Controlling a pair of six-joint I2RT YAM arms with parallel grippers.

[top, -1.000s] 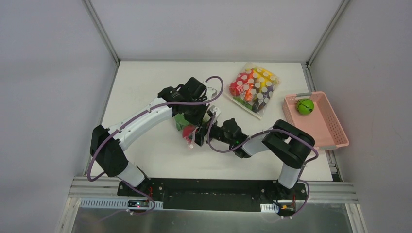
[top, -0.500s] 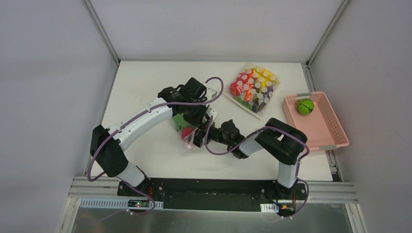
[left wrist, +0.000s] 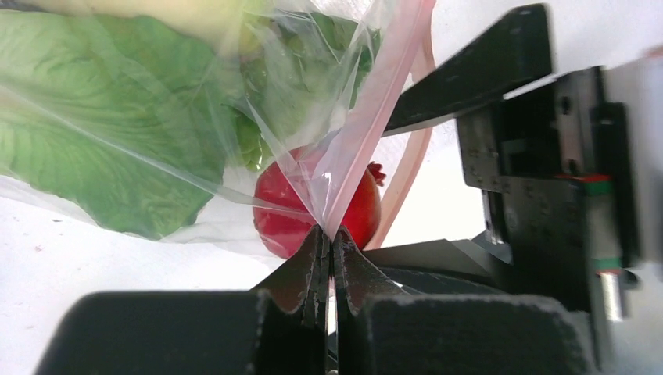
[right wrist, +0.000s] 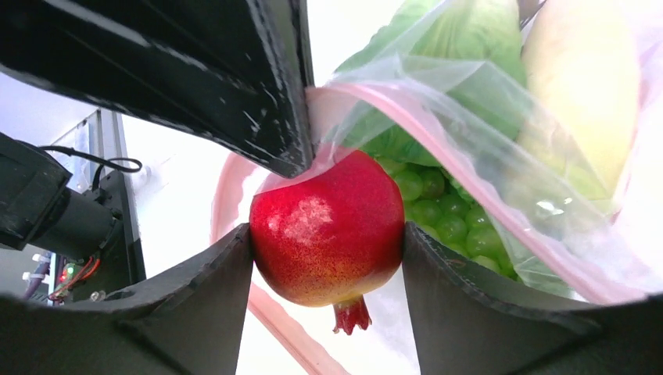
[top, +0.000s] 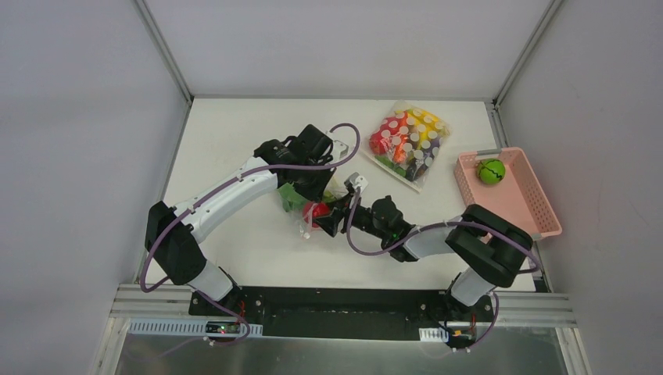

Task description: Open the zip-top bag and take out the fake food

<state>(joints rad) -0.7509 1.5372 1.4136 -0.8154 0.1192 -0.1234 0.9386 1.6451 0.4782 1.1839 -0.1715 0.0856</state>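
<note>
Left gripper [left wrist: 328, 238] pinching film of clear plastic zip-top bag with pink strip [left wrist: 374, 109], right gripper [right wrist: 327, 254] clamping round red toy fruit [right wrist: 324, 223], green grapes [right wrist: 428, 212] plain only in right wrist view

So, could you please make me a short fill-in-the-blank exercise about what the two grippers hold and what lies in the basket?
1. The right gripper is shut on the ____ toy fruit.
2. The left gripper is shut on the plastic of the zip-top bag, through which leafy ____ lettuce shows.
3. The round green fruit lies in the ____ basket.

Missing words: red; green; pink.
</note>
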